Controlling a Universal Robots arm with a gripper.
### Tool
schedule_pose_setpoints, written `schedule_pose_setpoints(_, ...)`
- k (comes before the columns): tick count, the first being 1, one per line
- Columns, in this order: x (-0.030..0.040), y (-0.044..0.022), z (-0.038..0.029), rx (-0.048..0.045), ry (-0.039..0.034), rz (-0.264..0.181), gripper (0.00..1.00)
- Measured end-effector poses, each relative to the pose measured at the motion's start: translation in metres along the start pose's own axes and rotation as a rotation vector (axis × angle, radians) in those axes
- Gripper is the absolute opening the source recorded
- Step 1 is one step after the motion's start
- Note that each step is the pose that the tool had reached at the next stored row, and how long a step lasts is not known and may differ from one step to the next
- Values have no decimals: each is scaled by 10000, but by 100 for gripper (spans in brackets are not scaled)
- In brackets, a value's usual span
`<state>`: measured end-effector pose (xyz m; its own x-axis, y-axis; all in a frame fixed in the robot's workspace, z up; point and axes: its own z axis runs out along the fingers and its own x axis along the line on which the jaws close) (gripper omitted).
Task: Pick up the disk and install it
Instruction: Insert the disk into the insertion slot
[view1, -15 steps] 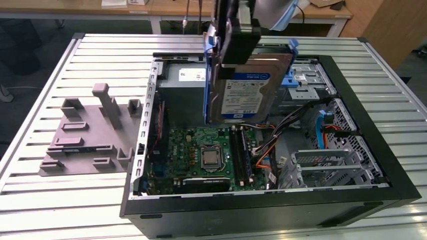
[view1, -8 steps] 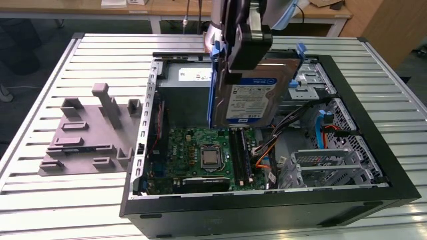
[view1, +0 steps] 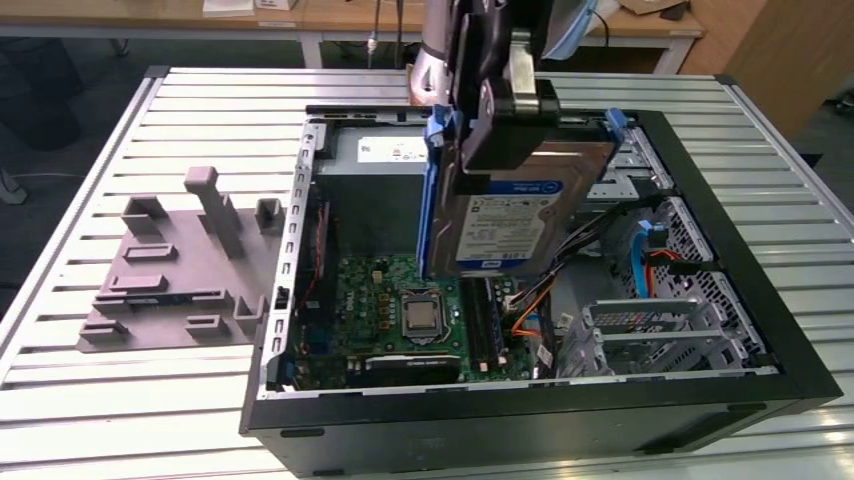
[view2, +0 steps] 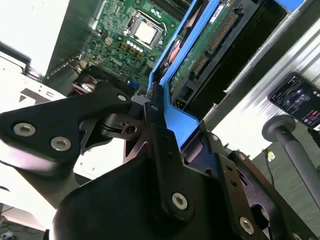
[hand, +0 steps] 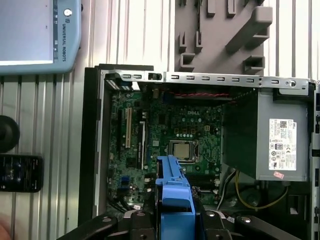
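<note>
One step down, I'd say: pickup looks done, install isn't.

Step in hand: carrying the disk (view1: 514, 225) over the open PC case (view1: 747, 300). I'd call this the transport part, roughly halfway through the job.

Tool: my tool (view1: 505, 120) is clamped on the disk's blue carrier frame (hand: 175, 195); in the second wrist view the black fingers (view2: 155, 125) pinch that frame edge.

Disk position: hanging on edge, label side facing the exterior camera, in the air above the motherboard (view1: 400, 315). Touching nothing but the tool as far as I can see.

Drive bay: grey metal cage (view1: 641, 165) with blue bits, at about 4 o'clock from the disk in the exterior view, at the case's near right corner. Disk is near it, not in it.

Other stuff: power-supply box (hand: 280, 142) sits beside the board; grey fixture plate (view1: 174, 270) lies on the worktop (view1: 80, 400) at 9 o'clock from the case.

Next move calls for: my guess, keeping the disk on edge and lining its frame up with the bay rails.

Watch out: orange and blue cables (view1: 654, 260) by the bay could snag.
</note>
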<state>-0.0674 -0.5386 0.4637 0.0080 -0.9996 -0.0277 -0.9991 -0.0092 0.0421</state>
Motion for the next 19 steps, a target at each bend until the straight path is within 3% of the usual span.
schedule_pose_setpoints(8, 78, -206, -2, -58, -1, 2, 36)
schedule_pose_setpoints(19, 337, -239, 6, -59, 0, 2, 36)
